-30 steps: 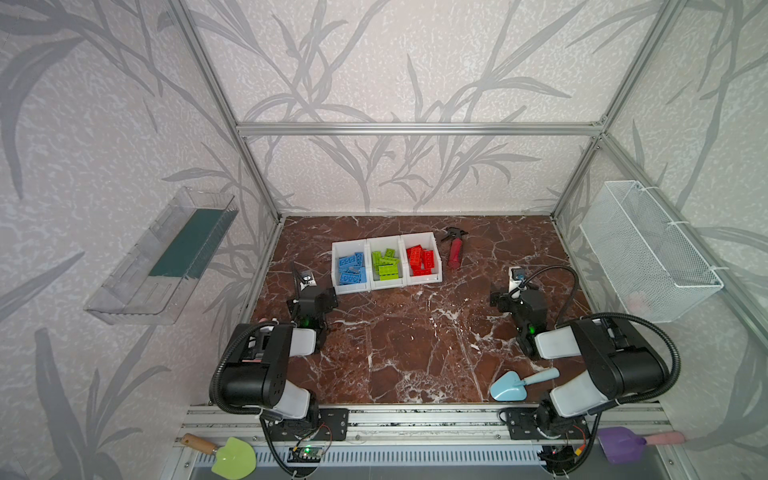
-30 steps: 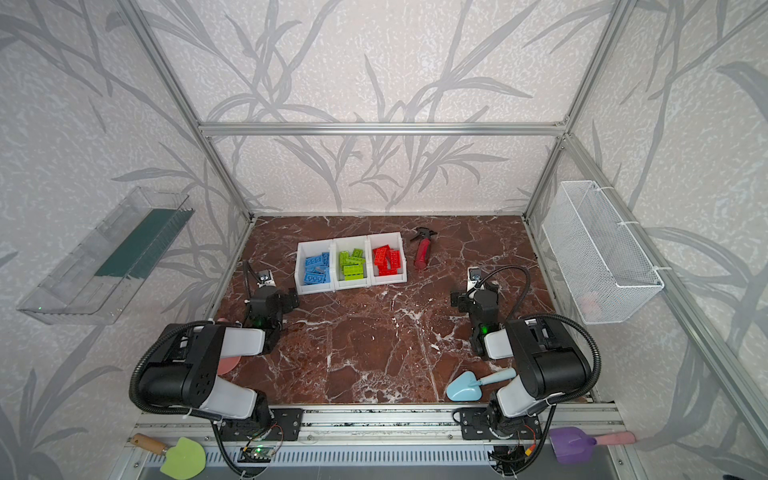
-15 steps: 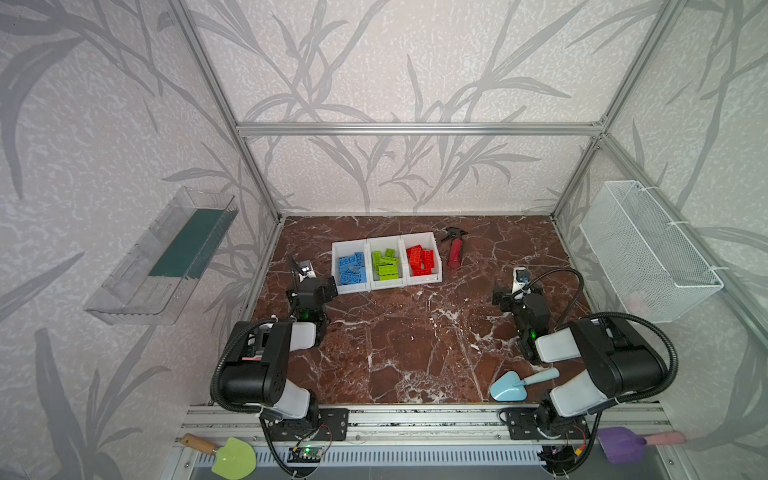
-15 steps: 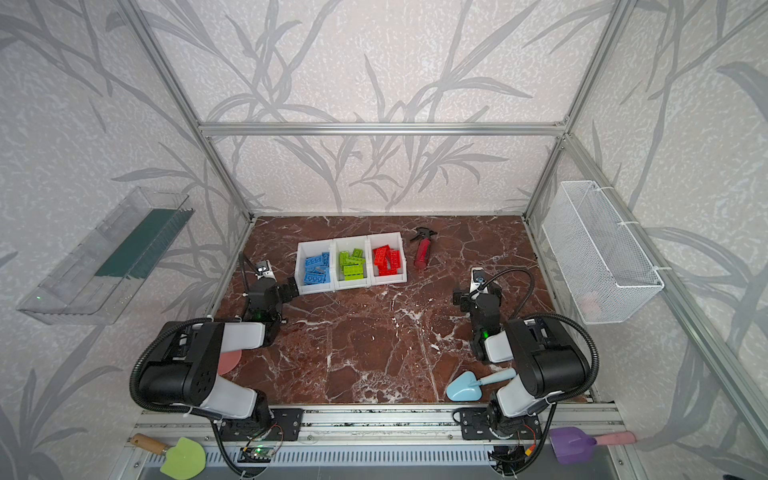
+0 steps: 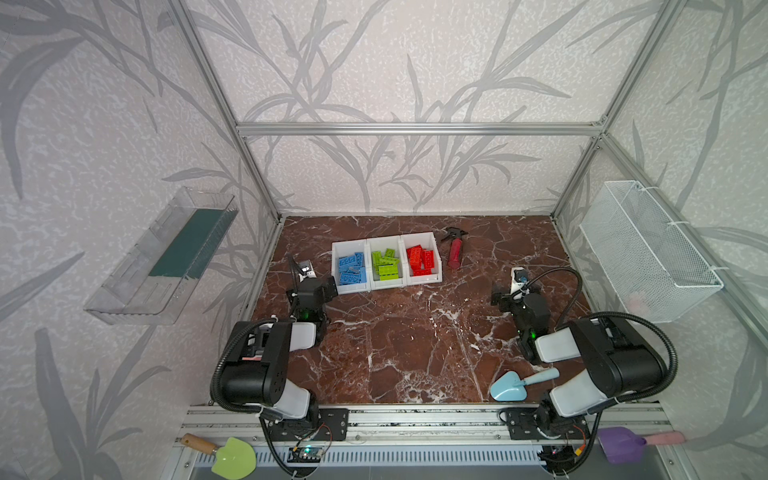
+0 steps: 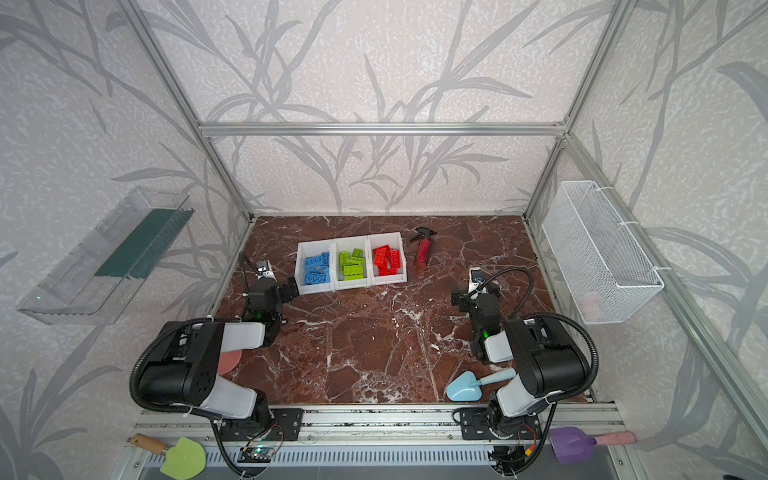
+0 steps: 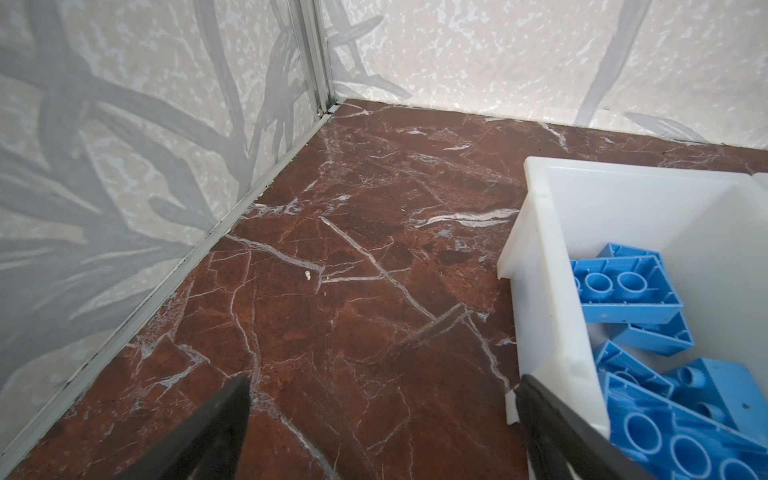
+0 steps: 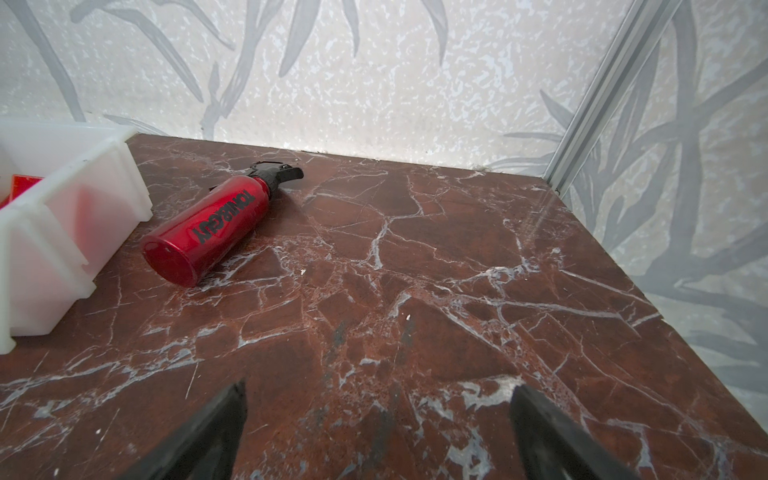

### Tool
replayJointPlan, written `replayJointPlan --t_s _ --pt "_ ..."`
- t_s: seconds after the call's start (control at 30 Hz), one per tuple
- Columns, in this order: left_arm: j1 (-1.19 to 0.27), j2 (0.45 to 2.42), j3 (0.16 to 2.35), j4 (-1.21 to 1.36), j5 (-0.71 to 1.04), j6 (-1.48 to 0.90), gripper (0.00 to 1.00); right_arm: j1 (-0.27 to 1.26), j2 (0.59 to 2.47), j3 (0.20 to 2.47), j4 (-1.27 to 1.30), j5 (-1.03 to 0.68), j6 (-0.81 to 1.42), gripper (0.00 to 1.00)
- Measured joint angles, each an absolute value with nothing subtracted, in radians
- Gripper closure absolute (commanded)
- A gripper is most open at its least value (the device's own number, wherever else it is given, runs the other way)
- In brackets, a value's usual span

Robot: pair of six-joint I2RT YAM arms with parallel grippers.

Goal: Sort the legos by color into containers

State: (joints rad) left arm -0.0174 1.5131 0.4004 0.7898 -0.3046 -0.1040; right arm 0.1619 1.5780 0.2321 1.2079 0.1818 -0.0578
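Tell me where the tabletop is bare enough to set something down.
Widest bare patch: the middle of the marble table, between the containers and the blue scoop. Also bare: from the spray bottle toward the wire basket. Crowded: the containers' row with the bottle beside it.

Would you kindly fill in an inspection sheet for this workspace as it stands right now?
Surface: marble tabletop, no loose bricks seen.
Job's things: blue legos, green legos and red legos each fill their own bin of the white containers.
Clutter: red spray bottle lying beside the red bin; blue scoop near the front edge.
Grippers: left gripper open and empty by the blue bin's corner; right gripper open and empty over bare marble.
Cables: black cables loop over both arms, clear of the bins.
Surroundings: clear wall tray; wire basket.
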Motion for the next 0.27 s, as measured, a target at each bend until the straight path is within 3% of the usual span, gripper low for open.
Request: replayJointPlan --t_s 0.27 --pt "-0.017 1.513 0.4 0.79 -0.305 -0.104 0.01 0.172 1.578 0.257 1.153 0.152 -0.085 0.01"
